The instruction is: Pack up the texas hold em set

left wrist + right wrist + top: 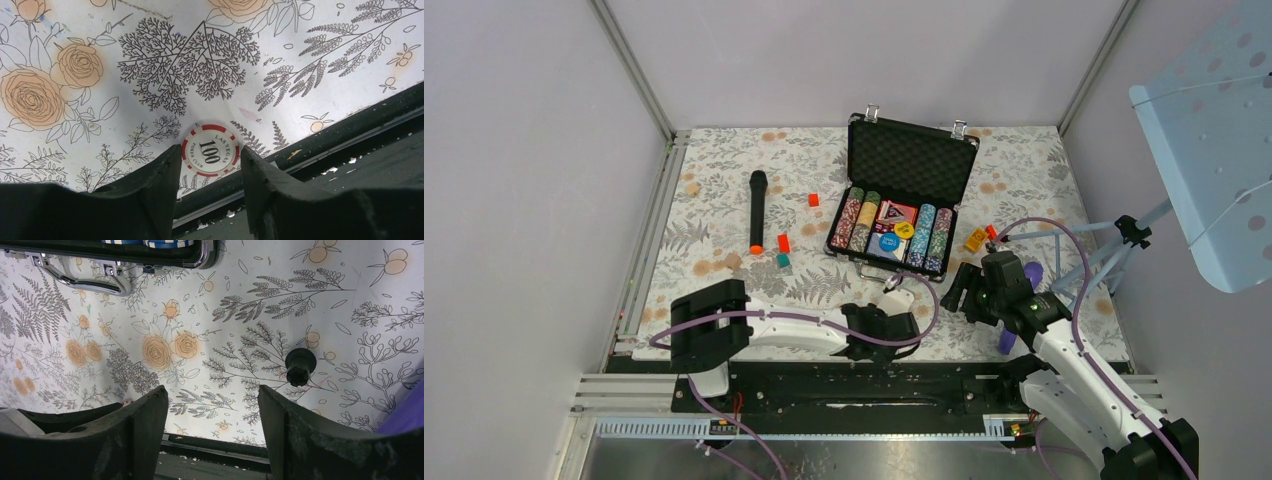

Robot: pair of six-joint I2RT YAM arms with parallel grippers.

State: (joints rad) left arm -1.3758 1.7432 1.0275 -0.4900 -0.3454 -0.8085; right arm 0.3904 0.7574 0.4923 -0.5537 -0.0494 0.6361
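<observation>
The black briefcase (911,160) stands open at the far middle of the table (724,190), chip rows and cards in its tray; near the table's front edge the left end effector (209,159) brackets a red-and-white 100 chip (210,147), whether clenched I cannot tell; the right end effector (212,405) hangs released, empty, near the case handle (85,280).
</observation>
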